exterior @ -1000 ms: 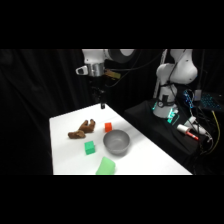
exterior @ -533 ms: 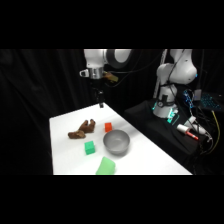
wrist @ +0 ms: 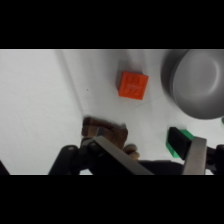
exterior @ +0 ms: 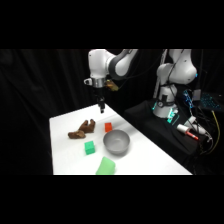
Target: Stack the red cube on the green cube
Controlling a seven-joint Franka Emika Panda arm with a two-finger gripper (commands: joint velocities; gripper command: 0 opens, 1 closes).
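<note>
The red cube [exterior: 108, 127] rests on the white table [exterior: 65, 155], just behind the grey bowl; in the wrist view the red cube [wrist: 133, 84] lies near the top centre. The green cube [exterior: 89, 147] sits closer to the front, left of the bowl, and the green cube [wrist: 180, 141] shows beside the right finger [wrist: 196, 155]. My gripper [exterior: 101, 107] hangs above the table's far side, behind and above the red cube, touching nothing. Through the wrist camera the gripper [wrist: 157, 159] stands open with nothing between its fingers.
A grey bowl [exterior: 116, 141] stands right of the green cube. A brown lumpy toy [exterior: 83, 129] lies left of the red cube. A light green slanted block [exterior: 105, 166] sits near the front edge. Cables and gear lie off the table's right [exterior: 192, 127].
The gripper has come down a little toward the table's far side. The cubes, bowl and toy have stayed put.
</note>
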